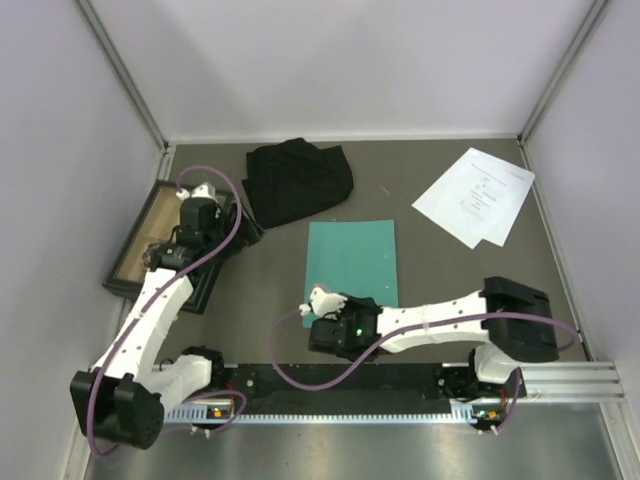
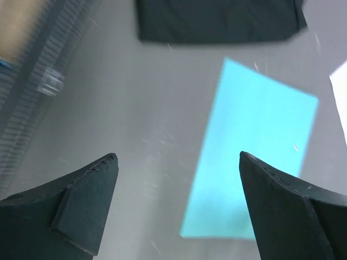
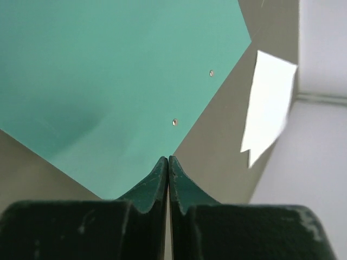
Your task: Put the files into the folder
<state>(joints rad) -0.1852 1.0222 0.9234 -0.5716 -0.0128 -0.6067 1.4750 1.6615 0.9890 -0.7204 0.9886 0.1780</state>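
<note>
The teal-green folder lies flat and closed in the middle of the table. The two white files lie overlapped at the far right, apart from it. My right gripper is shut at the folder's near right corner. In the right wrist view its fingertips meet right at the folder's edge, with nothing visible between them; the files show beyond. My left gripper is open and empty over bare table left of the folder; its wrist view shows the folder ahead.
A black cloth lies at the back, left of centre, also in the left wrist view. A dark-framed wooden tray sits at the far left under the left arm. Walls close in the table on three sides.
</note>
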